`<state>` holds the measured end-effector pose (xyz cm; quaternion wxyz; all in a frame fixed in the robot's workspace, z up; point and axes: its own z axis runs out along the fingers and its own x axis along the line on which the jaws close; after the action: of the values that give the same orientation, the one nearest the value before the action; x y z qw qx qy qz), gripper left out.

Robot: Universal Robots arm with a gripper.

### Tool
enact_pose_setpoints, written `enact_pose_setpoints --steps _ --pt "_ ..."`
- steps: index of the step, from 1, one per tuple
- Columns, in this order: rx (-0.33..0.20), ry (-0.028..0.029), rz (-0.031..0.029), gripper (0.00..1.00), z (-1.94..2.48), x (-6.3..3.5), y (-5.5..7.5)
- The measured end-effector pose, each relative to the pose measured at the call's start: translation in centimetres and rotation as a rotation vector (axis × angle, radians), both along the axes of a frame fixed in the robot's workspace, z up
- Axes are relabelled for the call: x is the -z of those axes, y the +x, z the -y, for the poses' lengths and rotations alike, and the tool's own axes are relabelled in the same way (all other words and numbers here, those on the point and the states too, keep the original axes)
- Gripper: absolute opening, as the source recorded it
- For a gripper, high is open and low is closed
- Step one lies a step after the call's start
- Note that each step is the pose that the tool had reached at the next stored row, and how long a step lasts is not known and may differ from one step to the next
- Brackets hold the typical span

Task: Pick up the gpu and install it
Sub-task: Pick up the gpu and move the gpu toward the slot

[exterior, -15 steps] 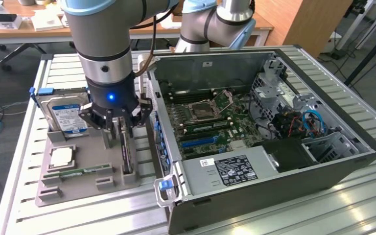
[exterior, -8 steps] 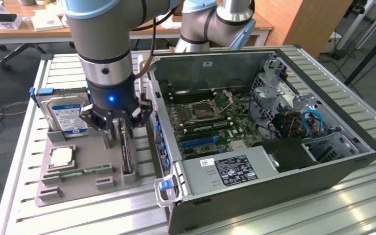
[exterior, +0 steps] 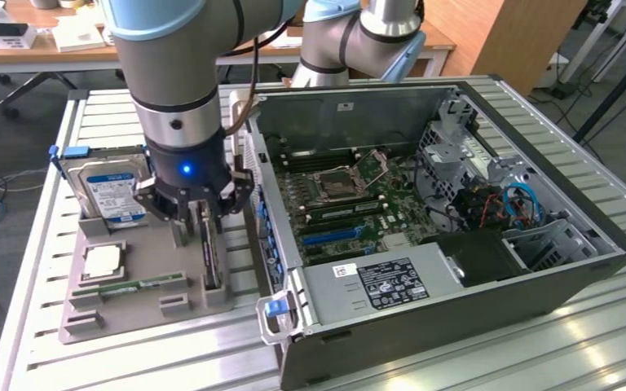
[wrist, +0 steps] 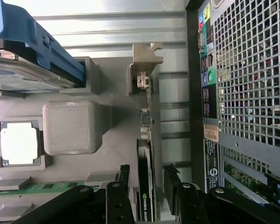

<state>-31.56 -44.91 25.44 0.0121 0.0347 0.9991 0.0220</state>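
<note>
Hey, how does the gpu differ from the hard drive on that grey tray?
The gpu is a thin dark card standing on its long edge; the hard drive is a thicker silver block with a blue-and-white label. The gripper's open jaws stand either side of the gpu; the hard drive stands clear of them. Both stand upright in the grey tray beside the case.

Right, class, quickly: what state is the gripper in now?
Gripper: open, jaws either side of the thin, flat, dark gpu card standing on edge, not closed on it.
</note>
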Motion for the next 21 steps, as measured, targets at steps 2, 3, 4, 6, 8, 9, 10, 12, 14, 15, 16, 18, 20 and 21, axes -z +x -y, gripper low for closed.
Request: enact_pose_setpoints --steps 2,3,4,6,8,9,10,12,14,15,16,18,20,21 --pt "0.000 0.0000 0.0000 0.43 0.00 0.14 0.00" --pt "0.000 0.0000 0.0000 0.43 0.00 0.19 0.00" --pt "0.000 0.0001 0.0001 0.43 0.00 0.25 0.00" --pt "0.000 0.0000 0.0000 0.43 0.00 0.35 0.00" --pt "0.000 -0.0001 -0.0001 0.43 0.00 0.43 0.00" --pt "-0.001 -0.0002 -0.0002 0.43 0.00 0.44 0.00" --pt "-0.002 -0.0002 -0.0002 0.43 0.00 0.46 0.00" --pt "-0.007 -0.0001 0.0000 0.43 0.00 0.49 0.00" --pt "-0.013 0.0000 0.0000 0.43 0.00 0.50 -0.01" --pt "-0.016 0.0000 0.0000 0.43 0.00 0.51 0.00" --pt "-0.019 0.0000 0.0001 0.43 0.00 0.51 0.00" --pt "-0.027 0.0000 0.0000 0.43 0.00 0.53 0.00" --pt "-0.034 0.0000 0.0001 0.43 0.00 0.54 0.00" --pt "-0.039 0.0000 0.0001 0.43 0.00 0.55 0.00"
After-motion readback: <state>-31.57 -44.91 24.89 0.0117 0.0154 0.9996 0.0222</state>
